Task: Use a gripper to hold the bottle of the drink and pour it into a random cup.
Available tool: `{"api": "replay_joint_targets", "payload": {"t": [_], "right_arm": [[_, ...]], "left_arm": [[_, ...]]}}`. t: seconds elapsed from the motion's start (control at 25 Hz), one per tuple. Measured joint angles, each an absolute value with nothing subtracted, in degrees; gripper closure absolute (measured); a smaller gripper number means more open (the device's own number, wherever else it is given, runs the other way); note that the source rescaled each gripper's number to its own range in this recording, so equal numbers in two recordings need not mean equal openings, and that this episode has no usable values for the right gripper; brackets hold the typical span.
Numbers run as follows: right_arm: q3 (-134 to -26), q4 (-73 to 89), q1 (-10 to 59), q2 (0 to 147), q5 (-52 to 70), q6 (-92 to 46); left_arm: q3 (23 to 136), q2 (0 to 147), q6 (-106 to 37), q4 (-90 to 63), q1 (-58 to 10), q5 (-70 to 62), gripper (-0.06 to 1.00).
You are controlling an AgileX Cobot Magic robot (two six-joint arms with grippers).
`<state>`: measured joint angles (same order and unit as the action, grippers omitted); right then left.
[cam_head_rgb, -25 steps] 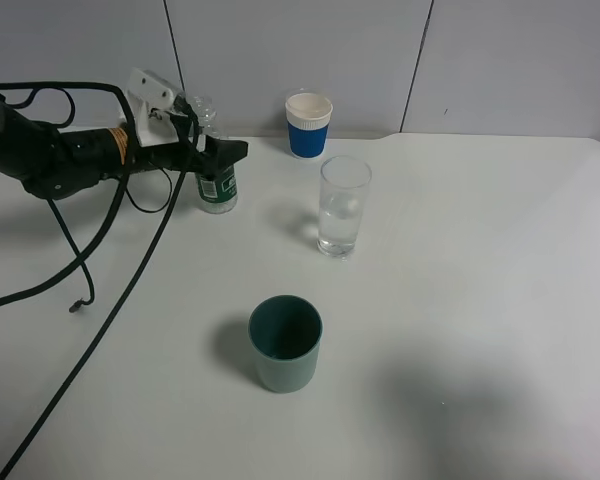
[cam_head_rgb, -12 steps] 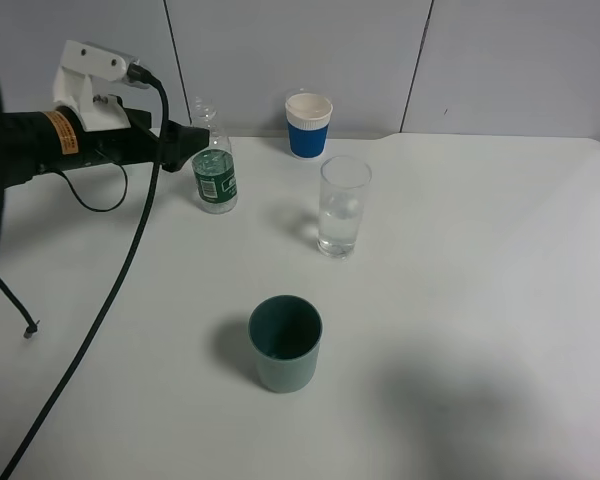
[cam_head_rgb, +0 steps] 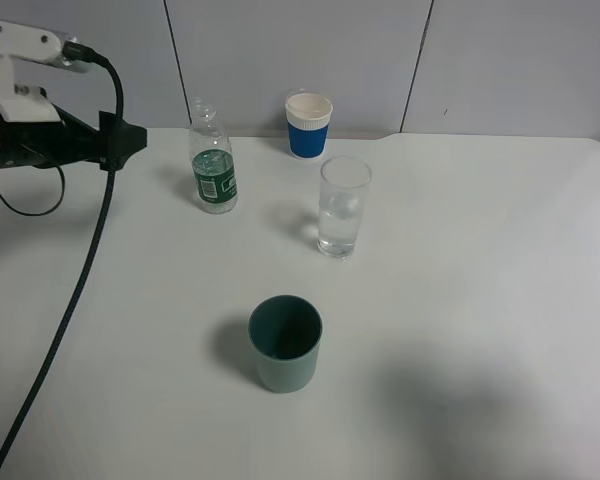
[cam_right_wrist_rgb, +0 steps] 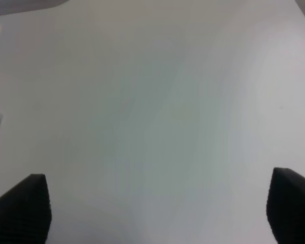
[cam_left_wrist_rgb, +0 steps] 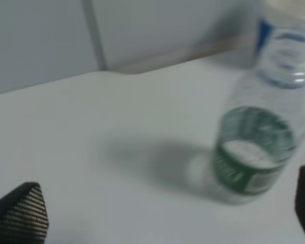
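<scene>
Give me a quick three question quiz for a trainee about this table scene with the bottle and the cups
1. True or false: the left pincer is clamped on the bottle.
2. Which vessel stands nearest the camera in the high view? A) the blue cup B) the clear glass C) the teal cup
3. Fill in: the bottle stands upright with no ____ on its neck.

Key
1. False. The left pincer is off to the side of the bottle with a gap between them, its fingers spread in the wrist view.
2. C.
3. cap.
</scene>
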<state>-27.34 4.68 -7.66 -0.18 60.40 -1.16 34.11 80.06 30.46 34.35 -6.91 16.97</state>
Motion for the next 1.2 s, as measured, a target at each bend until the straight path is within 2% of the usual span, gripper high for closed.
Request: {"api": "replay_joint_targets", "payload": {"t": [0.32, 0.76, 0.96, 1.2], "right_arm": [[-27.3, 4.7, -7.7, -0.2, 60.4, -1.2], [-27.3, 4.7, -7.7, -0.2, 60.4, -1.2], [-27.3, 4.7, -7.7, -0.2, 60.4, -1.2], [-27.3, 4.7, -7.7, -0.2, 60.4, -1.2]], "left_arm": [[34.1, 64.8, 27.9, 27.5, -6.9, -0.6, -0.05], [34.2, 48.7, 3.5, 7.9, -6.9, -20.0, -0.05], [34.7, 43.2, 2.1, 5.0, -6.9, -28.2, -0.05], [40.3, 39.1, 3.0, 4.6, -6.9, -39.7, -0.05]]}}
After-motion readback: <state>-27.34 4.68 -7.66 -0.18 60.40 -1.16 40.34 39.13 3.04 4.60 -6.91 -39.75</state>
